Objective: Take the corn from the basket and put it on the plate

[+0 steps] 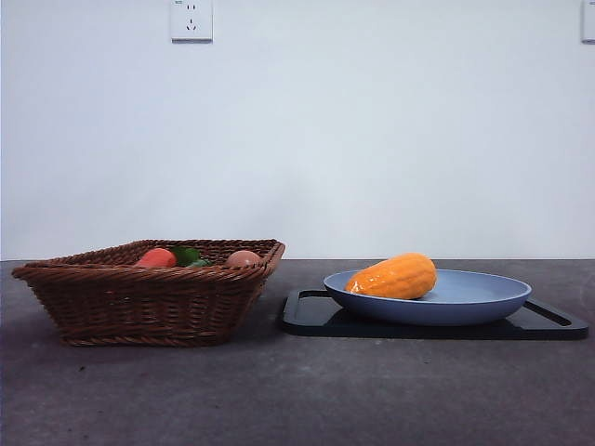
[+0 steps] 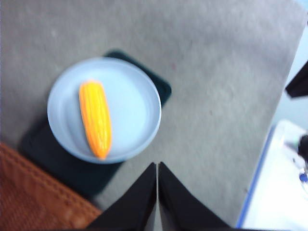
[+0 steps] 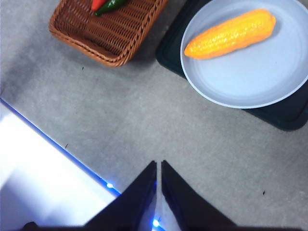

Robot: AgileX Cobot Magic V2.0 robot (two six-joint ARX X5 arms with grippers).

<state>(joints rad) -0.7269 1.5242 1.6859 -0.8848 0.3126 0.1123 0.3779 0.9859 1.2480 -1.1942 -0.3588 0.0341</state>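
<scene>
The orange-yellow corn (image 1: 394, 277) lies on its side in the blue plate (image 1: 483, 297), toward the plate's left half; it also shows from above (image 2: 95, 118) (image 3: 231, 33). The brown wicker basket (image 1: 149, 302) stands to the left of the plate. My left gripper (image 2: 157, 166) hangs high above the table, shut and holding nothing, well clear of the plate (image 2: 134, 96). My right gripper (image 3: 159, 163) is likewise raised, shut and holding nothing, away from the plate (image 3: 260, 77) and basket (image 3: 113, 33). Neither arm shows in the front view.
The plate rests on a flat black tray (image 1: 316, 316). Inside the basket sit a red-orange fruit (image 1: 155, 258), a green piece (image 1: 186, 254) and a pale pinkish ball (image 1: 244, 257). A white, blue-edged table border (image 3: 53, 144) runs near the right arm.
</scene>
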